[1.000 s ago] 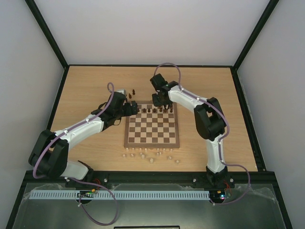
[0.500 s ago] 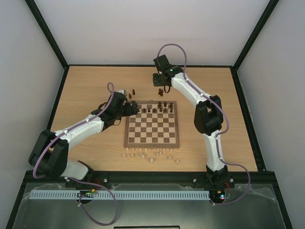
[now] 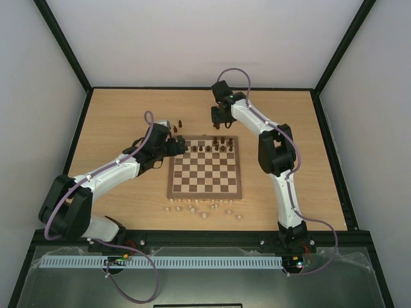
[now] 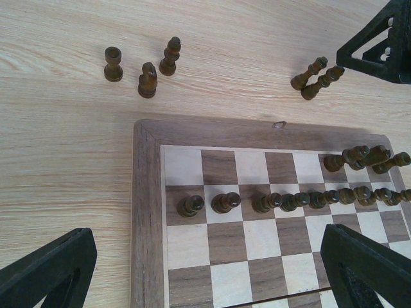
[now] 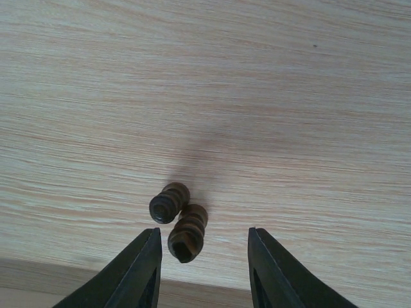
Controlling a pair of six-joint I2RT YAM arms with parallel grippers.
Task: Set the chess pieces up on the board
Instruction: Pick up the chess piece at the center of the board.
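Presently we are poising the right gripper (image 5: 203, 242), jaws partly spread and empty, directly over two upright chess pieces (image 5: 186, 231) beyond the board (image 3: 205, 195).

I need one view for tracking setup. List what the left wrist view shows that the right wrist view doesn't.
Left wrist only: most of the board, rows of dark pieces on it, three more standing on the table past its corner. Right wrist only: the right gripper's fingers standing apart, gripping nothing. Both: the pair of dark pieces off the board, that gripper beside them.
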